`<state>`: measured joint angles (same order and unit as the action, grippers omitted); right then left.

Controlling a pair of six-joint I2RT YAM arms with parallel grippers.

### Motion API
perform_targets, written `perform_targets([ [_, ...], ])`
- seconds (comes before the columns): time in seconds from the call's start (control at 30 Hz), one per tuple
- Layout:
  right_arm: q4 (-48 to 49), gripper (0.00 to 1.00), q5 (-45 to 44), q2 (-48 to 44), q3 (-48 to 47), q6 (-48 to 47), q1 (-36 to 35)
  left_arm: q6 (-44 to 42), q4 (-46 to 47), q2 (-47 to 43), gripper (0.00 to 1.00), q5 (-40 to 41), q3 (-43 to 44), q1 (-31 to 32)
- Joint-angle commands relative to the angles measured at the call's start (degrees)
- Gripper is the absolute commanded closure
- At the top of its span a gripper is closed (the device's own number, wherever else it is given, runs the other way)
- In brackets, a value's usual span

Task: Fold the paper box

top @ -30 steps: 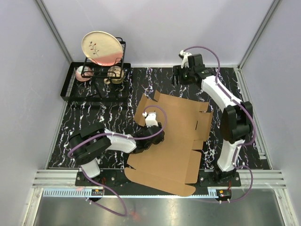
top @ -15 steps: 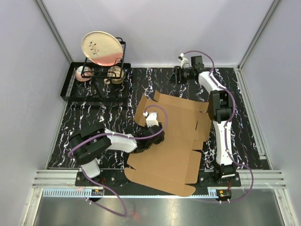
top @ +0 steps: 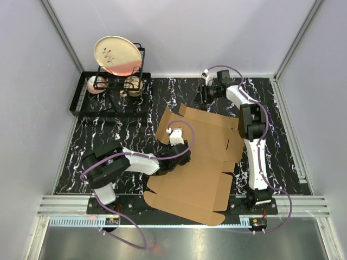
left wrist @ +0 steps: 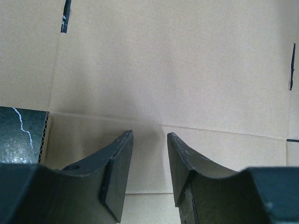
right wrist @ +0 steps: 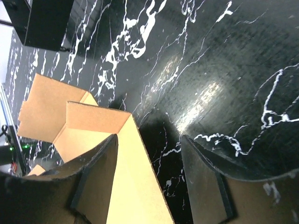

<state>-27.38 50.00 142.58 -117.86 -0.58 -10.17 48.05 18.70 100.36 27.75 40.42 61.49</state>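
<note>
The paper box [top: 209, 162] is a flat brown die-cut sheet lying unfolded on the black marble table [top: 124, 135]. My left gripper [top: 181, 157] rests low over its left-centre panel. In the left wrist view its fingers [left wrist: 119, 158] stand apart just above a crease of the cardboard [left wrist: 177, 70], with nothing between them. My right gripper [top: 201, 94] is at the sheet's far edge. In the right wrist view the right gripper [right wrist: 147, 145] is open, and the edge of a far flap [right wrist: 128, 177] runs up between its fingers without being clamped.
A black dish rack [top: 108, 95] stands at the back left, holding a cream and pink plate [top: 116, 54] and small bowls. Its dark tray [right wrist: 46, 18] shows in the right wrist view. White enclosure walls surround the table. A metal rail [top: 179, 201] runs along the near edge.
The right arm has folded inward and its gripper has moved left and down to the far edge of the cardboard. The left arm and the sheet have barely moved.
</note>
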Motion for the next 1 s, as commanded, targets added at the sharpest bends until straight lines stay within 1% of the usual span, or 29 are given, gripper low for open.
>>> perform_targets([
  [0.0,-1.0,0.37,-0.4,0.7,-1.1,-2.2,-2.4,0.0,-18.4,6.5,0.57,-6.0,-4.4,0.1],
  [0.23,-3.1,0.39,-1.1,1.2,-1.2,-4.3,-4.8,-0.2,-18.5,6.9,0.57,-5.9,-4.0,0.2],
  [0.4,-3.3,0.41,-3.8,-0.4,3.1,-5.7,-6.3,-0.2,-18.5,6.8,0.57,-5.4,-3.9,0.2],
  [0.53,-1.9,0.44,-5.3,-3.2,7.0,-6.2,-6.1,0.1,-18.5,6.9,0.57,-5.5,-3.9,0.1],
  [0.7,-0.2,0.49,-4.9,-5.9,10.9,-5.7,-4.5,0.1,-18.3,6.8,0.57,-5.6,-3.9,0.2],
  [0.83,0.6,0.53,-4.4,-7.5,12.4,-5.6,-3.8,0.1,-18.3,6.9,0.57,-5.8,-3.9,0.1],
  [0.97,0.9,0.55,-4.6,-8.3,13.2,-5.6,-3.7,0.1,-18.3,7.0,0.57,-5.8,-3.9,0.2],
])
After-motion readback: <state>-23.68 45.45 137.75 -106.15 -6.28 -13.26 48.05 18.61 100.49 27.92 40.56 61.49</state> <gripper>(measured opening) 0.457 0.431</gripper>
